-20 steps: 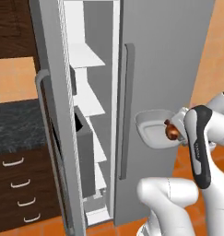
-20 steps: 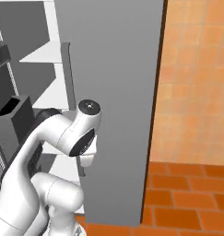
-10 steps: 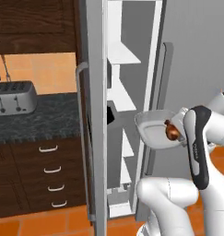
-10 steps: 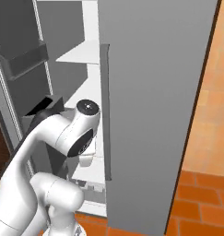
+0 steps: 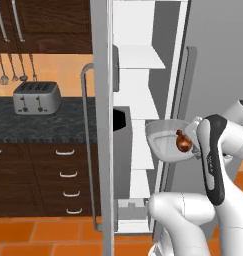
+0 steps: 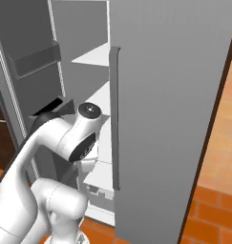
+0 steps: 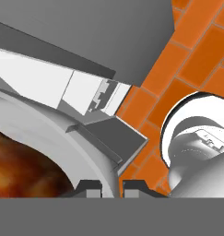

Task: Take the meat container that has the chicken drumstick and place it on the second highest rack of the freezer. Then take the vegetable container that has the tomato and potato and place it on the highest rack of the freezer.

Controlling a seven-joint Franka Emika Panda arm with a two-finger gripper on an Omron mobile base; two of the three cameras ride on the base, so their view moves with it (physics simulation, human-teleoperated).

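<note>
The claw [image 7: 111, 186], closed on the rim of the meat container [image 5: 165, 139], holds it at the open freezer [image 5: 143, 100], where it seemingly could hit a shelf edge and spill the chicken drumstick [image 5: 183, 142].

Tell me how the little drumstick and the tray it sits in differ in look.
The chicken drumstick is glossy reddish-brown, while the meat container is plain light grey. The drumstick is a small rounded lump with a thin bone end; the container is a much wider, shallow dish with a broad rim. The drumstick lies loose inside, whereas the container's rim is pinched by the shut pincer. Both are held up beside the open freezer.
</note>
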